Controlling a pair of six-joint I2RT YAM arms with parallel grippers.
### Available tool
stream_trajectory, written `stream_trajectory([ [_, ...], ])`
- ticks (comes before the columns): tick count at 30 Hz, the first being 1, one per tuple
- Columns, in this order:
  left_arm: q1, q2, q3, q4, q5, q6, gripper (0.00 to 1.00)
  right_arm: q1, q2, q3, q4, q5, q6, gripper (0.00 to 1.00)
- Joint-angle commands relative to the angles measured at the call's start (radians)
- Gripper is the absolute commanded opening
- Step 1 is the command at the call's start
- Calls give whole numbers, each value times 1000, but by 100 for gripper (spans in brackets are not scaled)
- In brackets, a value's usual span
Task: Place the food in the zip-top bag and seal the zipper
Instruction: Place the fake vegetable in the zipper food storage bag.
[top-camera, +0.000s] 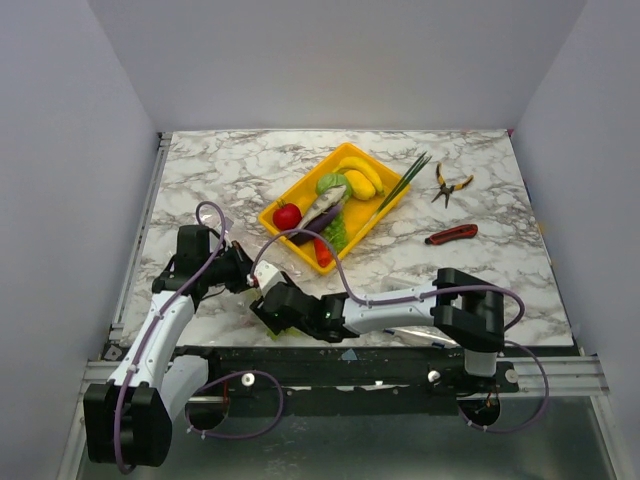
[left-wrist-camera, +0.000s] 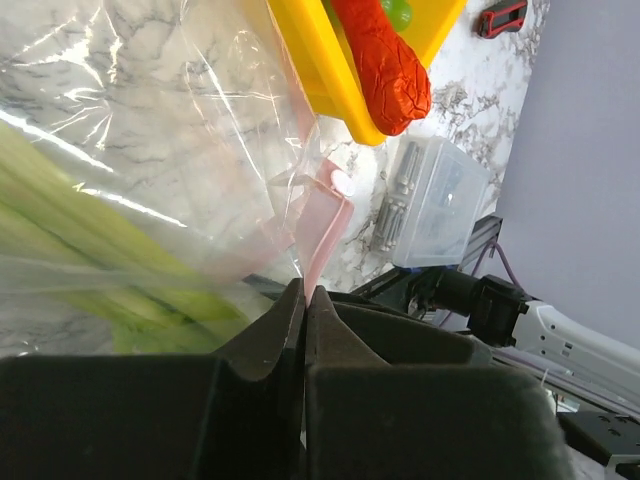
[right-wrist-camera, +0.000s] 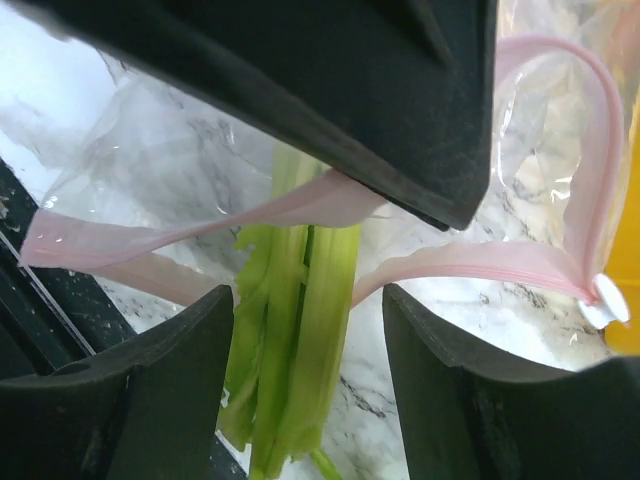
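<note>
Zip-top bag (left-wrist-camera: 180, 130) lay on the marble table (top-camera: 220, 170) just before the yellow tray (top-camera: 303, 180), green stalks (right-wrist-camera: 300, 400) inside; left gripper (left-wrist-camera: 305, 300) pinched its pink zipper (right-wrist-camera: 450, 262) edge, right gripper (right-wrist-camera: 310, 340) held its jaws apart at the mouth

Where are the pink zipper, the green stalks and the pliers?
zipper (right-wrist-camera: 480, 262), right wrist view, lower strip.
green stalks (right-wrist-camera: 300, 330), right wrist view, mid-stem.
pliers (top-camera: 448, 187), top view, near pivot.

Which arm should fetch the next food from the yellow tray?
Probably the right arm: its jaws stand open around the green stalk in the zip-top bag. The left arm's jaws clamp the zipper.
</note>
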Motion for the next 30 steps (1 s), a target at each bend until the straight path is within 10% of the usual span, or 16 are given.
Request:
stream_trajectory([
  [1, 3, -9, 28, 21, 28, 13, 0, 7, -12, -39, 154, 100, -73, 64],
  [18, 4, -10, 67, -2, 25, 25, 0, 17, -298, -220, 114, -117, 132, 59],
  [30, 4, -27, 39, -9, 37, 25, 0, 15, -29, -177, 410, 60, -88, 52],
])
